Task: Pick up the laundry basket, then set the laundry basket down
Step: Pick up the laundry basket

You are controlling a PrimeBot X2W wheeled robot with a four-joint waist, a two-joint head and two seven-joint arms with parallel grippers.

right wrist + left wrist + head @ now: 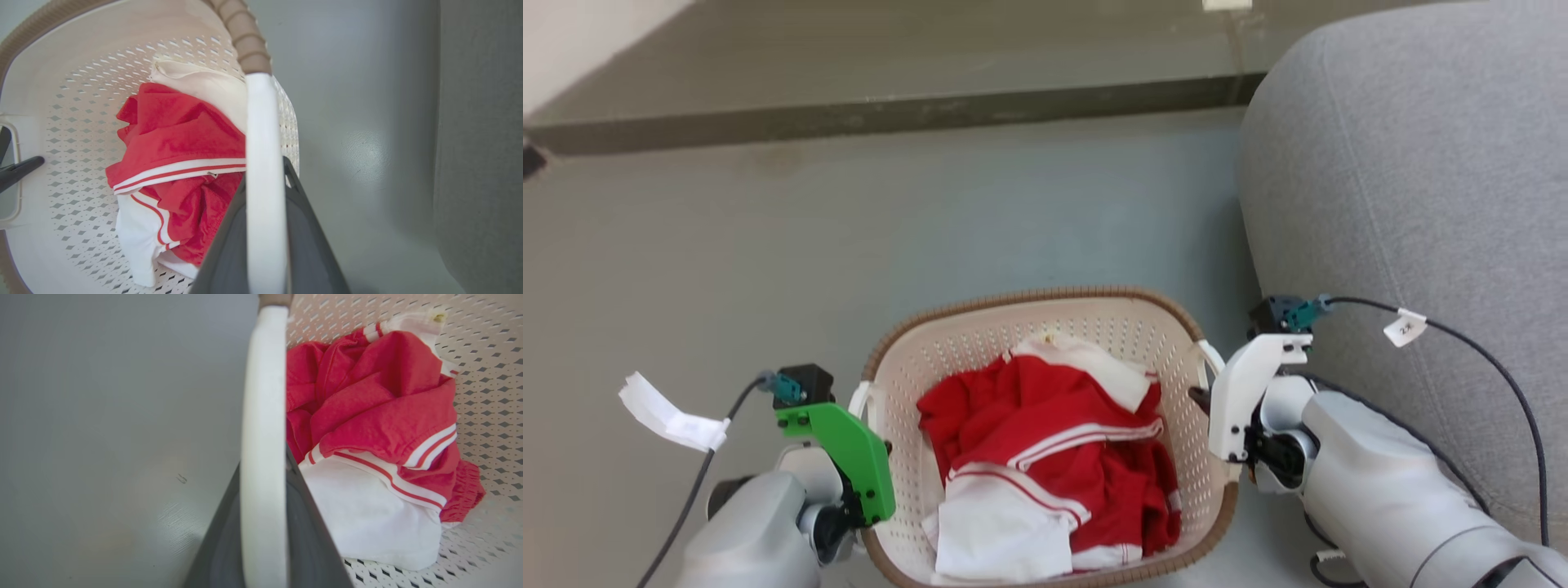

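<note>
**A:** Where is the laundry basket [980, 347] sitting?

**B:** It is sitting between the two arms, over a smooth grey floor [768, 269]. A grey fabric sofa [1405, 163] is bulging in just beside it on the robot's right. Whether the basket is resting on the floor or hanging clear of it, I cannot tell.

**A:** What is it looking like?

**B:** It is showing cream-white hard plastic with rounded corners. Rows of small slots are piercing the walls, and a brown woven-look rim [1029, 294] is running round the top. Soft, crumpled clothes [1045, 433], red and white with stripes, are lying heaped inside.

**A:** Which way is it pointing?

**B:** Its mouth is facing up and it is sitting level. The left handle [859, 400] and the right handle [1211, 353] are pointing out toward the arms. Its near end is running off the bottom of the head view, so I cannot tell its long axis.

**A:** And the grippers?

**B:** The left gripper [263, 457] is clamping the left handle, with the smooth white bar running between its two dark fingers. The right gripper [265, 171] is pinching the right handle the same way.
</note>
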